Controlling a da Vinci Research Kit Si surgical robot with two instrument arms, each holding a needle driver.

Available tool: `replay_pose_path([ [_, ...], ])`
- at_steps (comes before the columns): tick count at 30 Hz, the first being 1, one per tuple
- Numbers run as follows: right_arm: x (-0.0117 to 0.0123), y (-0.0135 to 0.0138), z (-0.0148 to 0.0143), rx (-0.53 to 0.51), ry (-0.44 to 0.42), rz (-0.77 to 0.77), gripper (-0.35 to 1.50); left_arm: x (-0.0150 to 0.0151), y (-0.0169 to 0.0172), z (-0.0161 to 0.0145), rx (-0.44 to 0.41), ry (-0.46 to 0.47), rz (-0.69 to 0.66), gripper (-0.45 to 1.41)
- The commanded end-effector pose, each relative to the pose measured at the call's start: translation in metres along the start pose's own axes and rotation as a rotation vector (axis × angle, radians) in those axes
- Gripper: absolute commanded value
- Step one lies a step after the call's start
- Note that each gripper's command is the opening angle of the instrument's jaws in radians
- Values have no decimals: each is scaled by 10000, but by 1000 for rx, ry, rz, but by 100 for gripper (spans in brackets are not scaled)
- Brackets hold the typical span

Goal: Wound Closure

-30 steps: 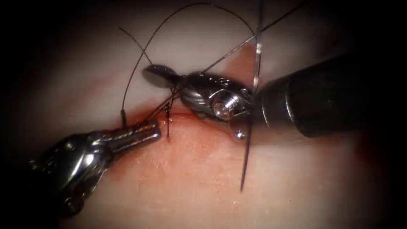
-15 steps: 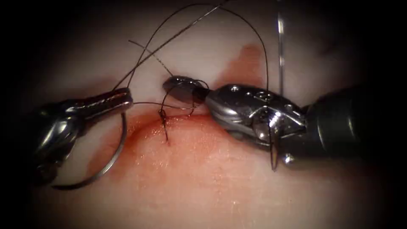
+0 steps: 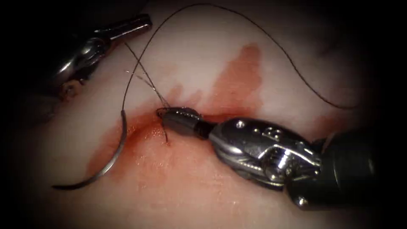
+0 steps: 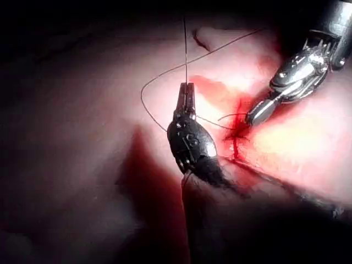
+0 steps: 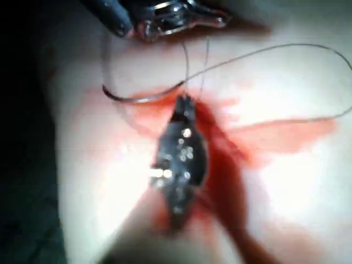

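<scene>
The curved needle [image 3: 111, 163] lies free on the tissue [image 3: 203, 191], left of the stitch, with neither tool holding it and no part of it in the tissue. Its thread [image 3: 263, 32] arcs up and over to the right. My right tool [image 3: 166, 113] has its jaws shut on the thread at the knot [image 3: 163, 111], right on the cut [image 3: 212, 116]. My left tool [image 3: 142, 22] is raised at the far left, shut on a strand [image 3: 140, 70] that runs down to the knot. The left wrist view has the left tool [image 4: 187, 91] with thread [image 4: 185, 44] leaving its tip.
Red fluid [image 3: 237, 78] stains the tissue above and around the cut. A short pale thread end [image 3: 140, 78] sticks out up and left of the knot. The right tool's dark shaft [image 3: 356, 169] covers the tissue at right.
My left tool has moved up and slightly to the right, drawing its strand taut. My right tool has come down onto the knot, and the loop around its jaws has closed. The needle stays put.
</scene>
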Motion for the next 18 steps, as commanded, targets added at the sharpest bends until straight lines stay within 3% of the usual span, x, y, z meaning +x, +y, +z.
replay_pose_path([
  [1, -10, -9, 4, 16, -11, 0, -35, -9, -1, 9, -6, -1, -4, -45],
  [12, -33, -37, -7, 96, -58, -34, -35, -30, -40, 41, -23, -48, -16, -45],
  [18, -40, -45, -8, 123, -71, -42, -35, -23, -59, 47, -15, -107, 10, -45],
])
